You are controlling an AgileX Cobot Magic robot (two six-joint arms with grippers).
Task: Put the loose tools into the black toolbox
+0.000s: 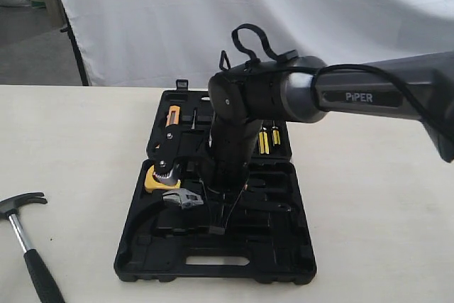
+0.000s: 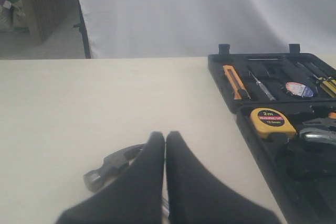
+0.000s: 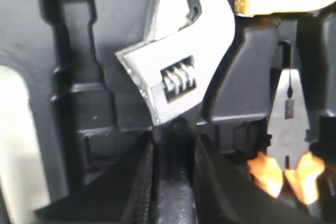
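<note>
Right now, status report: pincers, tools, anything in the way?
Right pincer shut on adjustable wrench, low over toolbox, handle-side half. Left pincer shut, empty, over hammer lying on table. Tape measure and pliers close beside wrench head.

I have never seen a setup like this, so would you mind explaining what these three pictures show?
This is a two-armed robot at a table. The wide picture comes from a camera off the arms; the other two come from cameras on each wrist. An open black toolbox lies on the table, with a yellow tape measure and orange-handled pliers in it. The right gripper is shut on an adjustable wrench, holding it over the toolbox. The left gripper is shut, close to the claw hammer, which lies loose on the table.
</note>
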